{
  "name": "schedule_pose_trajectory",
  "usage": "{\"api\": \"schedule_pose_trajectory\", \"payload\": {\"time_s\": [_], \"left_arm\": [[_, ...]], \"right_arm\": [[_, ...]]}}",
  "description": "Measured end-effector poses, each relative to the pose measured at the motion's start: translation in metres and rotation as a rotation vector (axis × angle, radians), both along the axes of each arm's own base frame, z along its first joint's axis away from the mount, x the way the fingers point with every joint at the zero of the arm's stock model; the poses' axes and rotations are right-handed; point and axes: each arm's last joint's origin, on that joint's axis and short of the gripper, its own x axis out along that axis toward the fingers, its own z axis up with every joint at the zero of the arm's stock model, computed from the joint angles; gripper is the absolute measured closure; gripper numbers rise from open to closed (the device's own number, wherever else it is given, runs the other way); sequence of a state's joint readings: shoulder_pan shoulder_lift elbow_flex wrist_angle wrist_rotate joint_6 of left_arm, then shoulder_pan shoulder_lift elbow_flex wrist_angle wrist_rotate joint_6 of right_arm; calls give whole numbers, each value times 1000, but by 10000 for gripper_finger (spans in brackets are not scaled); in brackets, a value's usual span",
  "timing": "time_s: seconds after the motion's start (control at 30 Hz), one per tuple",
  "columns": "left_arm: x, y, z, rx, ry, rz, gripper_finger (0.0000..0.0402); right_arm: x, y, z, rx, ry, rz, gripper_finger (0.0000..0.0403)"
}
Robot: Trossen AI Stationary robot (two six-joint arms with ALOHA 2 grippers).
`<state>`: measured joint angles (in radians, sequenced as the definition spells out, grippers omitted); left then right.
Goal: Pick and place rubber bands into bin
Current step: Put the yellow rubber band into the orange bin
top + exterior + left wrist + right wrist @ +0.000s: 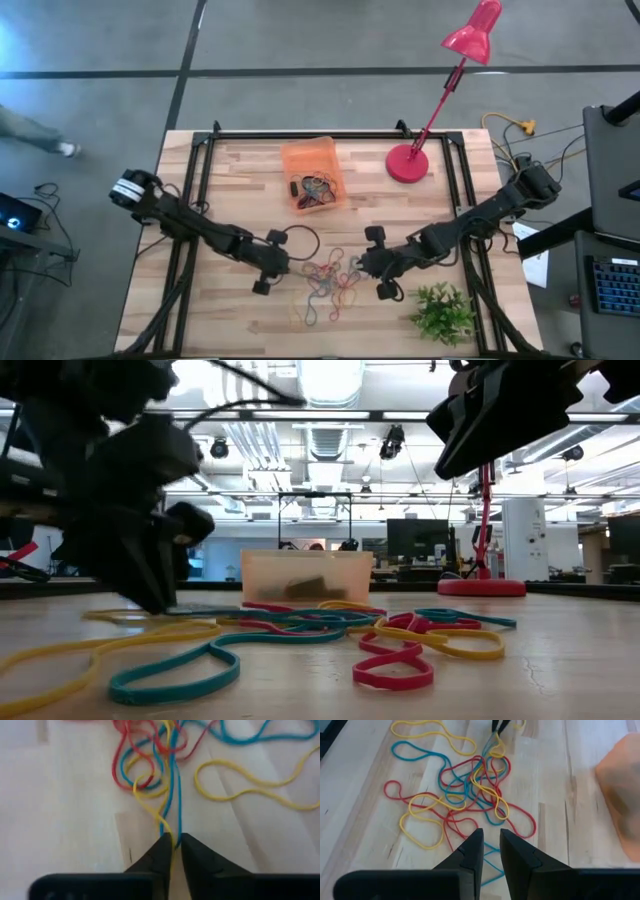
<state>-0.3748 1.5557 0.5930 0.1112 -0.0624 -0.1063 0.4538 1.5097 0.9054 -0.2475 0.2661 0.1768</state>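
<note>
L gripper (173,841) pinching rubber bands (470,790) (blue, yellow strands), R gripper (490,842) slightly apart, empty.

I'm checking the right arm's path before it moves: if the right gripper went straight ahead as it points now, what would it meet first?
Probably the tangle of rubber bands just ahead of the right gripper; beyond it, the left gripper. Depth is uncertain.

Two dark jointed arms, the left arm (190,225) white-banded, ending in tapered black fingers (470,852).
</note>
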Motion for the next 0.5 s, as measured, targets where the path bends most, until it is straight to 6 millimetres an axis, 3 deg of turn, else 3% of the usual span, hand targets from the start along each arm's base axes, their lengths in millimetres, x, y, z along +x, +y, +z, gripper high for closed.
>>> {"api": "schedule_pose_trajectory", "payload": {"time_s": [0.27, 0.5], "left_arm": [[4, -1, -10, -14, 33, 39, 283], [-1, 1, -9, -10, 84, 56, 261]], "right_arm": [[0, -1, 0, -16, -11, -15, 351], [1, 0, 1, -12, -25, -15, 351]]}}
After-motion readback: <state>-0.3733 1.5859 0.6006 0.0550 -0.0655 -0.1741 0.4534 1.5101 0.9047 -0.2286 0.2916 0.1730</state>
